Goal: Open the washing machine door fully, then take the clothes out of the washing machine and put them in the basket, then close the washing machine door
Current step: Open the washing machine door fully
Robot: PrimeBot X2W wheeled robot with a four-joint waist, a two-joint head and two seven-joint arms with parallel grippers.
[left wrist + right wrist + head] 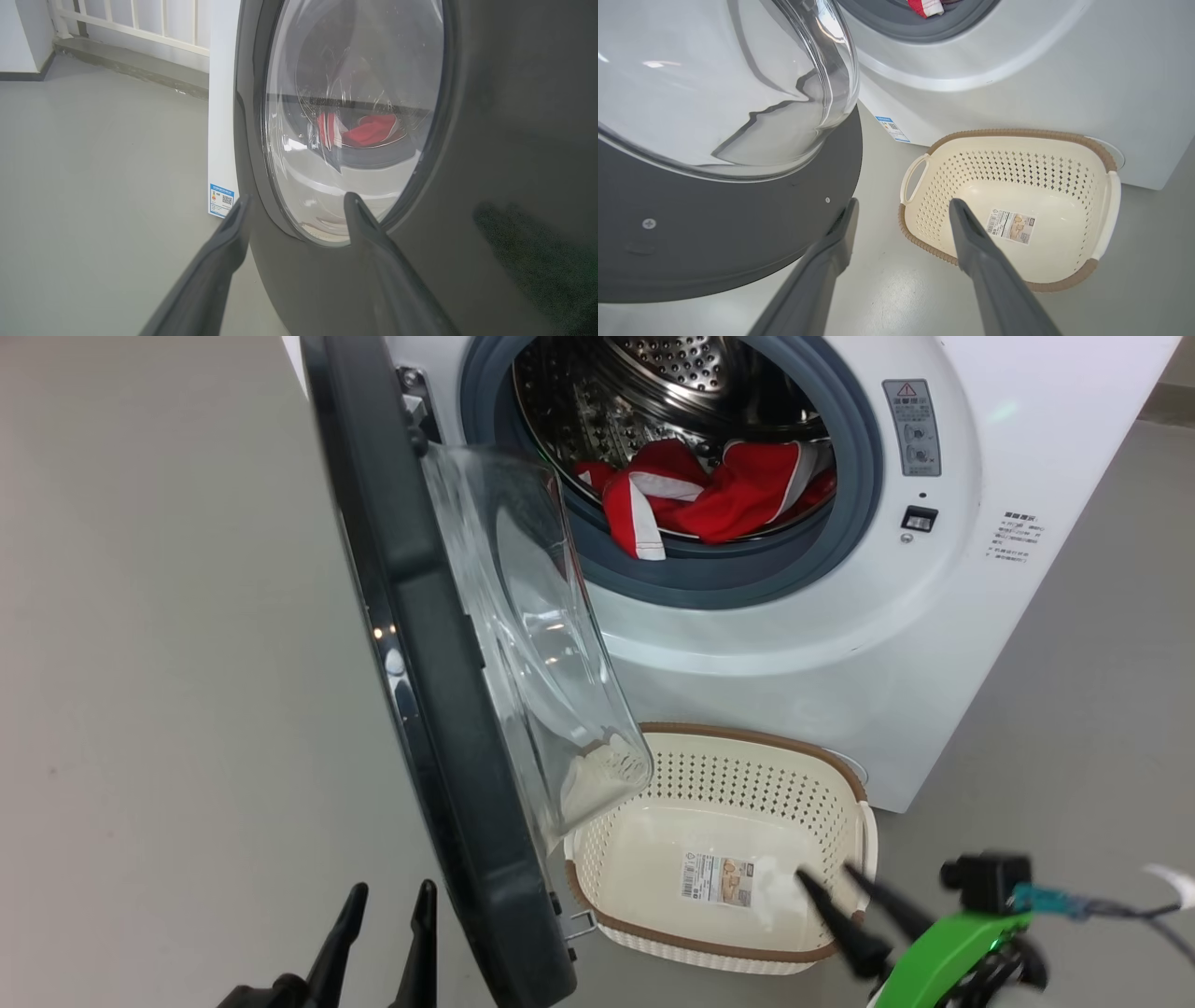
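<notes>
Inside one washing machine point(840, 644), one garment point(719, 504) (one basket point(747, 775) below)

Your left gripper point(392, 889) has two long, matte charcoal fingers that taper to blunt points. Your right gripper point(825, 871) matches it. Behind it you see a glossy bright-green wrist shell point(952, 938), a small black box point(988, 880), a teal fitting point(1036, 898) and a thin dark cable point(1111, 907).

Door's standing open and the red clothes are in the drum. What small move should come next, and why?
Probably swing the right claw left against the inner face of the washing machine door and nudge it wider: its glass bowl overhangs a corner of the basket, and the clothes lie untouched in the drum.
</notes>
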